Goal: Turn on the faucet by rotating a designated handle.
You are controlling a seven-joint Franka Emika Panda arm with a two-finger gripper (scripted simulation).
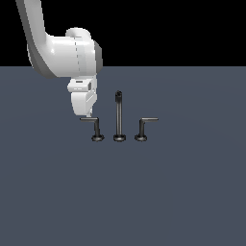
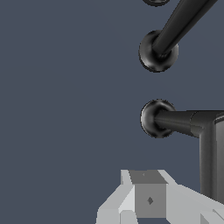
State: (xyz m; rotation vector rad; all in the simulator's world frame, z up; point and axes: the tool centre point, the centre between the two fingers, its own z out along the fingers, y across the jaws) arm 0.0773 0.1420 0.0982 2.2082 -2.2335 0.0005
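The faucet (image 1: pixel 118 117) stands in the middle of a bare grey floor (image 1: pixel 182 192), with wide open room on every side. Its three pieces sit in a row: a tall straight spout (image 1: pixel 118 115) in the centre and a lever on each flank. The handle (image 1: pixel 92 126) is the lever on the exterior view's left, its thin arm reaching out to that side. The gripper (image 1: pixel 88 115) hangs just above the outer end of that arm, close to touching. Whether its fingers are spread or pressed together cannot be told. In the wrist view the handle (image 2: pixel 192 124) runs just beside the grey finger (image 2: pixel 146 197). The other lever (image 1: pixel 144 127) stands well apart.
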